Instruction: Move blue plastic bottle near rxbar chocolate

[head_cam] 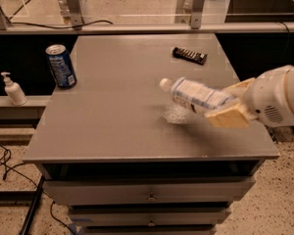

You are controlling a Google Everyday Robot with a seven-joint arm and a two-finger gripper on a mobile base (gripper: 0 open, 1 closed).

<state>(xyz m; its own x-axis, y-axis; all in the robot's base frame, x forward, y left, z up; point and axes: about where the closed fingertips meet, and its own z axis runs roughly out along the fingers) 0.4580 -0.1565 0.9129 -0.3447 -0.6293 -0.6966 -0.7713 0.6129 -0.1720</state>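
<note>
The blue plastic bottle [196, 95], clear with a white cap and pale blue-and-white label, lies on its side in the air, cap pointing left, lifted off the grey table [112, 121]. My gripper [230, 106], with tan fingers, is shut on the bottle's base end at the right of the table. The rxbar chocolate [189, 55], a small dark bar, lies flat at the table's far right, some way beyond the bottle.
A dark blue soda can [61, 65] stands upright at the table's far left. A small white pump bottle [12, 89] stands on a lower ledge to the left. Drawers sit under the table's front edge. A rail runs along the back.
</note>
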